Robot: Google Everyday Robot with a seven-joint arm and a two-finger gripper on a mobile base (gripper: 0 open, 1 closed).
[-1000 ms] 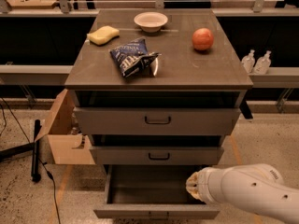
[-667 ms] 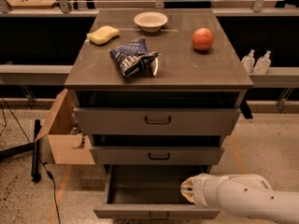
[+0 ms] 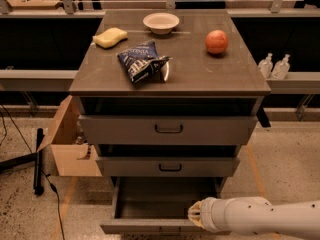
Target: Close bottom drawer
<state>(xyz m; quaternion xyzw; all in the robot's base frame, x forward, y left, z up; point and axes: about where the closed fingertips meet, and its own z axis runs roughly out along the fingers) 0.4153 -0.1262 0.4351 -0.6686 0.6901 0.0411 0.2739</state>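
White arm (image 3: 260,217), ringed cuff (image 3: 210,215); pale gripper (image 3: 193,214) at tip.

Cabinet top (image 3: 220,74) carried a yellow sponge (image 3: 110,37) back left, white bowl (image 3: 160,22) back centre, red apple (image 3: 216,41) right, blue chip bag (image 3: 142,60) centre. Gripper (image 3: 194,215) was at the open bottom drawer (image 3: 160,200), front right.

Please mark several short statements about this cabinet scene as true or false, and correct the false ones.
1. The bottom drawer is pulled out. True.
2. A blue chip bag lies on the cabinet top. True.
3. The gripper hovers above the cabinet top. False: it is low, by the right part of the bottom drawer's front.
4. The white bowl sits inside the bottom drawer. False: it stands on the cabinet top.
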